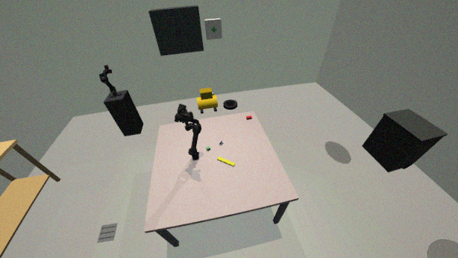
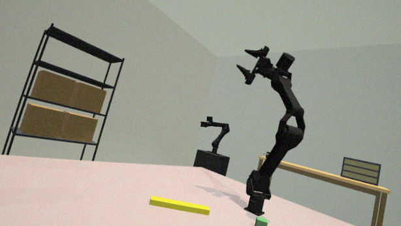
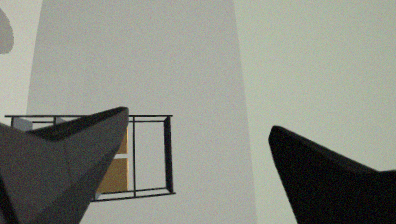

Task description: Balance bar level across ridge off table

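The yellow bar (image 1: pixel 226 161) (image 2: pixel 179 206) lies flat on the pink table (image 1: pixel 209 197) (image 2: pixel 81 186). A tiny dark blue-grey piece (image 1: pixel 221 143), which looks like the ridge, stands on the table behind the bar in the top view, apart from it; its shape is too small to make out, and it is not in the exterior view. My gripper (image 2: pixel 241 58) (image 3: pixel 201 124) is open and empty, raised high above the table and far from the bar. The wrist view shows the fingers wide apart, with neither bar nor ridge in sight.
A small green cube (image 1: pixel 208 148) (image 2: pixel 261 221) sits between the arm's base and the ridge-like piece. A red block (image 1: pixel 249 117) lies near the table's far edge. A second arm (image 1: pixel 108 80) (image 2: pixel 222 134) stands on a black pedestal away from the table.
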You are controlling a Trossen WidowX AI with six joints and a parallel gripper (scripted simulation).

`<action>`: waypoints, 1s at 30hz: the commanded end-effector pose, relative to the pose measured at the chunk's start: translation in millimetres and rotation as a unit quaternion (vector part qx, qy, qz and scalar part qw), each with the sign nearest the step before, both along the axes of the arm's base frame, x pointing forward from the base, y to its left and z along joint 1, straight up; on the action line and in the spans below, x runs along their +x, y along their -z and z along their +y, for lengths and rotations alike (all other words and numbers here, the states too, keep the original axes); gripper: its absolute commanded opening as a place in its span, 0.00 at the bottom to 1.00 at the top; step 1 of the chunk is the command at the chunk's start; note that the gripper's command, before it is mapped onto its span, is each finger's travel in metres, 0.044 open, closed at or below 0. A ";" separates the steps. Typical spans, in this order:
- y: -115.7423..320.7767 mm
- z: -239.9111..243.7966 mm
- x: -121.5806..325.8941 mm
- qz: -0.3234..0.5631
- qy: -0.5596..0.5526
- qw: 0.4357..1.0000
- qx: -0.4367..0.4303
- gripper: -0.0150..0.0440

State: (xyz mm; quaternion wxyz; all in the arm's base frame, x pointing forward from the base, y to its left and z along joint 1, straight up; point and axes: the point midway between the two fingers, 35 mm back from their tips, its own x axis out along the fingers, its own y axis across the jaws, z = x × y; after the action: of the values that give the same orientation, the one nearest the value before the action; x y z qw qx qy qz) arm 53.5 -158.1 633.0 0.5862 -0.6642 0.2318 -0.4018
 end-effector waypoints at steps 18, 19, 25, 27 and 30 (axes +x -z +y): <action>14.7 -37.2 0.5 -0.092 -0.068 0.992 0.054 0.79; 16.4 -40.2 0.4 -0.100 -0.071 0.991 0.062 0.79; 29.6 -63.0 2.3 -0.155 -0.093 0.976 0.121 0.79; 35.0 -71.0 4.0 -0.174 -0.100 0.969 0.142 0.79; 43.8 -82.7 7.5 -0.199 -0.109 0.958 0.175 0.79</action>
State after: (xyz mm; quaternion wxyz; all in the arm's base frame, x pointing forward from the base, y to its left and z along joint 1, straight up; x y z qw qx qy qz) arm 57.7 -224.6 601.5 0.7358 -0.5242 0.1154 -0.4129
